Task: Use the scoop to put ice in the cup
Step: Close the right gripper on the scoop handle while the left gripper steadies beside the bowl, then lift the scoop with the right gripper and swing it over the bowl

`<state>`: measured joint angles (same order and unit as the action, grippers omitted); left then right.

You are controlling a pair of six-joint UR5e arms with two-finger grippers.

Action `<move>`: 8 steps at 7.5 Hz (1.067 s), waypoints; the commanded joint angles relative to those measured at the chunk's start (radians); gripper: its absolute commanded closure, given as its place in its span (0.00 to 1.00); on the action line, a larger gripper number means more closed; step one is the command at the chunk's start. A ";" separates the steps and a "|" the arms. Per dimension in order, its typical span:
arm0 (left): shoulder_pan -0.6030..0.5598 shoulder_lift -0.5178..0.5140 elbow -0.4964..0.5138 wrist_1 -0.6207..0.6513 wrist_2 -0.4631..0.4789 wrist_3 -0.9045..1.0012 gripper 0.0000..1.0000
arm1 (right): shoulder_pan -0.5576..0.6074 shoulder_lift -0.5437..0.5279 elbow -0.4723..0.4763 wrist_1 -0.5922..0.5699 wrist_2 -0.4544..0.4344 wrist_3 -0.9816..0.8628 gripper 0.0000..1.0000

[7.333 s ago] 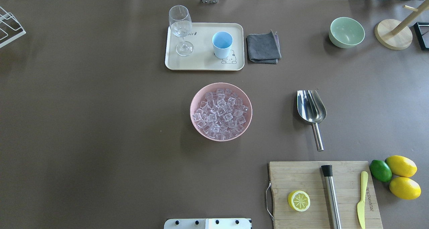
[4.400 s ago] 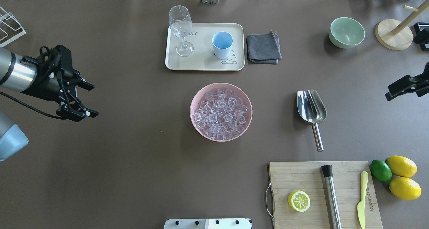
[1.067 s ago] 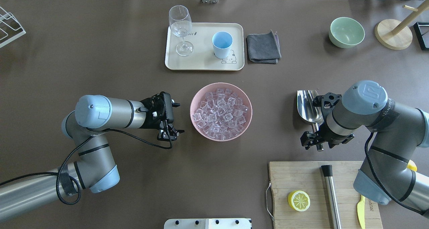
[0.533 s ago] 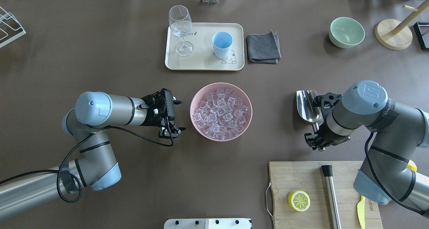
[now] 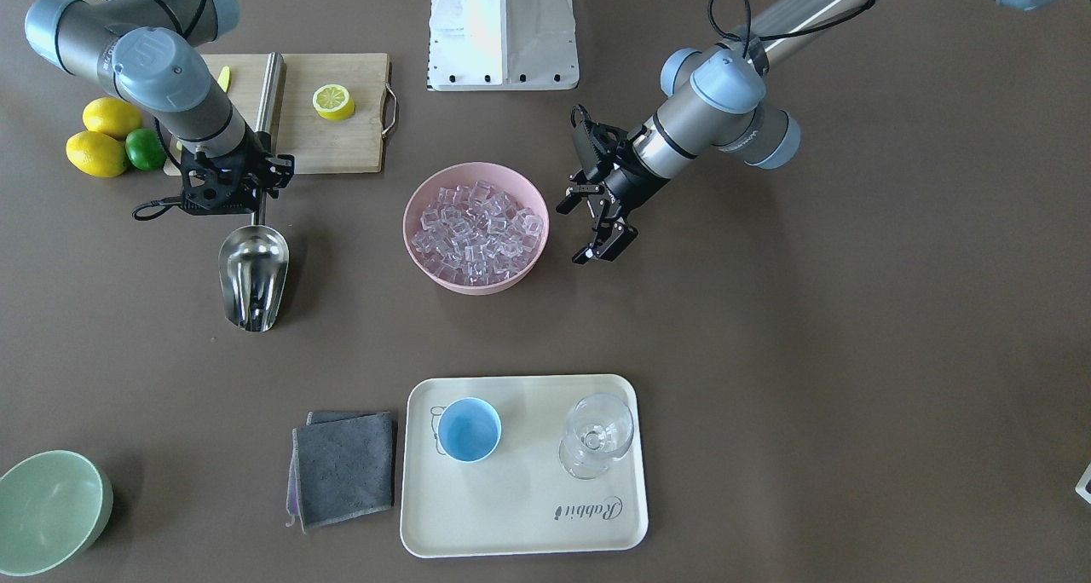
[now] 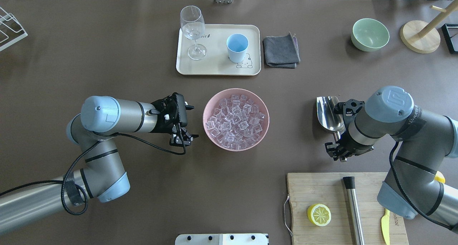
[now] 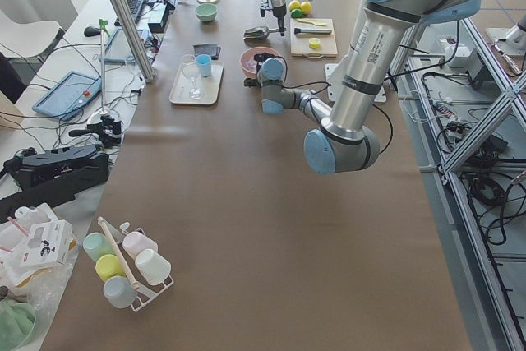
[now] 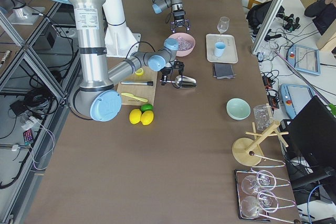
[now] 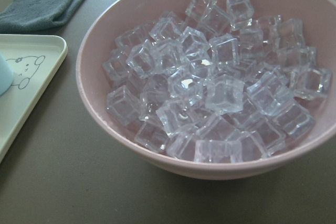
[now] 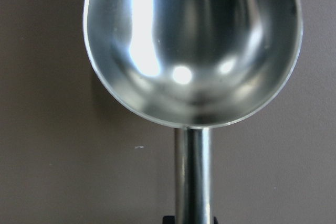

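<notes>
Right gripper (image 6: 337, 153) clamped on shiny stainless-steel scoop (image 5: 253, 272)'s thin rod handle (image 10: 192, 171); smooth rod may rotate under load. Left gripper (image 5: 569, 236) spread apart beside pink bowl (image 5: 477, 285).

- Bare tabletop (image 6: 222, 82) runs between the pink bowl (image 6: 205, 121) and the tray (image 6: 214, 64), so a gripper can get through there.
- Wine glass (image 6: 193, 30) stands tall on the tray, near the cup (image 6: 237, 48), on its left side.
- Folded cloth (image 6: 281, 51) lies just beside the tray's right edge.
- Cutting board (image 6: 315, 187) sits near the scoop (image 6: 327, 112) handle, where the right gripper (image 6: 336, 153) is clamped.
</notes>
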<state>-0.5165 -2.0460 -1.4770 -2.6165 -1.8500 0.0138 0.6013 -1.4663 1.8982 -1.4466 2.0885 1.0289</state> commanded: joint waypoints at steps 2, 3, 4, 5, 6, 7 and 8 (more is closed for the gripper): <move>-0.002 0.001 0.000 0.000 0.000 0.000 0.01 | 0.009 -0.009 0.074 -0.011 0.007 -0.013 1.00; 0.000 0.001 0.000 0.000 0.000 0.000 0.01 | 0.026 -0.015 0.108 -0.017 0.011 -0.016 1.00; 0.000 0.001 0.000 0.001 0.000 0.000 0.01 | 0.041 -0.014 0.111 -0.017 0.012 -0.020 1.00; 0.000 0.003 0.000 0.001 0.000 0.000 0.01 | 0.069 -0.003 0.120 -0.068 0.010 -0.082 1.00; -0.002 0.003 0.000 0.001 0.000 0.000 0.01 | 0.098 0.000 0.166 -0.171 0.010 -0.193 1.00; 0.000 0.003 0.000 0.000 0.000 0.000 0.01 | 0.147 0.004 0.198 -0.269 -0.011 -0.393 1.00; 0.000 0.004 0.000 0.000 -0.001 0.000 0.01 | 0.190 0.029 0.205 -0.325 -0.051 -0.527 1.00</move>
<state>-0.5173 -2.0433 -1.4772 -2.6162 -1.8500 0.0138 0.7202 -1.4642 2.0728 -1.6515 2.0852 0.7449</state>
